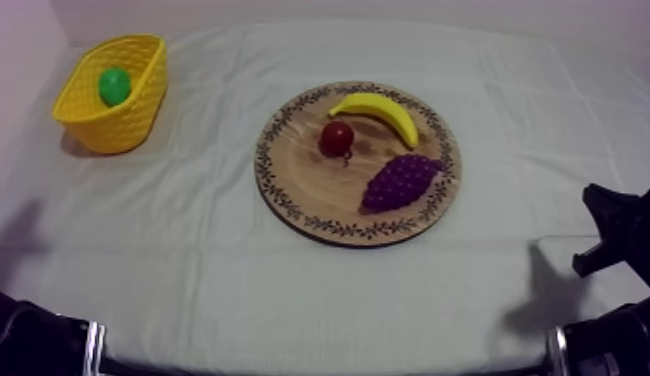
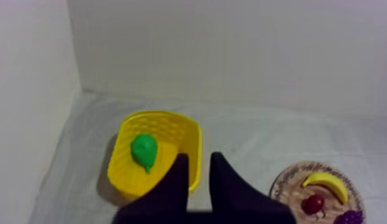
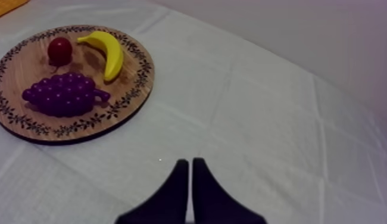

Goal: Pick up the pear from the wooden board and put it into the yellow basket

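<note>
The pear [image 1: 114, 85] lies inside the yellow basket [image 1: 139, 115], which stands at the upper left of the top view, well apart from the wooden board [image 1: 289, 190]. The board sits at the centre of the tabletop [image 1: 189, 260] and carries a banana [image 1: 379, 112] along its far side, a small red fruit [image 1: 337, 138] just beside it, and a bunch of grapes [image 1: 399, 182] nearer the lower right rim.

In the left wrist view the left gripper [image 2: 199, 158] hangs near the basket's rim, its fingers released, with a clear gap between them and nothing held. In the right wrist view the right gripper [image 3: 190, 162] sits over bare cloth near the board, its fingers clenched together on nothing. The dark shape at the right edge of the top view is probably the right arm [image 1: 619, 225].
</note>
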Controlling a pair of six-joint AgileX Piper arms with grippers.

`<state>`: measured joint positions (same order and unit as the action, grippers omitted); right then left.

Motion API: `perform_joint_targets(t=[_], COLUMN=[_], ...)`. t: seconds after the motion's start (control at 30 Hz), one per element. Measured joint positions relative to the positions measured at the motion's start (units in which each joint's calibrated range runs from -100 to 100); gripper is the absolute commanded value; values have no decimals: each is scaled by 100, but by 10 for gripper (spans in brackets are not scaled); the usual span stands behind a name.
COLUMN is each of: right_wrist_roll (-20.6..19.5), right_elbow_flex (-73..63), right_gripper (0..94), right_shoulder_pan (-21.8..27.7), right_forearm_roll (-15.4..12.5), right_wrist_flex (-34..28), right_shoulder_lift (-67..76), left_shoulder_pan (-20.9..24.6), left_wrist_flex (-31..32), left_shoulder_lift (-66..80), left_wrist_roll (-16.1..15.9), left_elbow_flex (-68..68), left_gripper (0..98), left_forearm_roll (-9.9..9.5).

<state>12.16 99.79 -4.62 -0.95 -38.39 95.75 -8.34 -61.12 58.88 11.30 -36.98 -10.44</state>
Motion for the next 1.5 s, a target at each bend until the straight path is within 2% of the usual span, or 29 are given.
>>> perform_joint_targets(t=[0.2, 0.5, 0.77, 1.1, 1.33, 1.5], right_wrist_roll=[0, 1, 1, 4, 4, 4], right_elbow_flex=[0, 0, 0, 0, 0, 0], right_gripper=[5, 5, 5, 5, 5, 5], right_shoulder_pan=[0, 0, 0, 0, 0, 0], right_forearm_roll=[0, 0, 0, 0, 0, 0], right_wrist_flex=[0, 0, 0, 0, 0, 0], right_shoulder_lift=[0, 0, 0, 0, 0, 0], left_shoulder_pan=[-63, -37, -90, -130, -130, -123], left_wrist_flex=[793, 1432, 1739, 2029, 2544, 2749], left_shoulder_lift=[1277, 2781, 3952, 4112, 4112, 4112], left_wrist_roll=[-30, -185, -234, -182, -36, -202], left_elbow_flex=[-1049, -2374, -3417, -4442, -5493, -6053], left_gripper=[5, 0, 0, 0, 0, 5], left_forearm_roll=[6, -19, -2, 16, 8, 227])
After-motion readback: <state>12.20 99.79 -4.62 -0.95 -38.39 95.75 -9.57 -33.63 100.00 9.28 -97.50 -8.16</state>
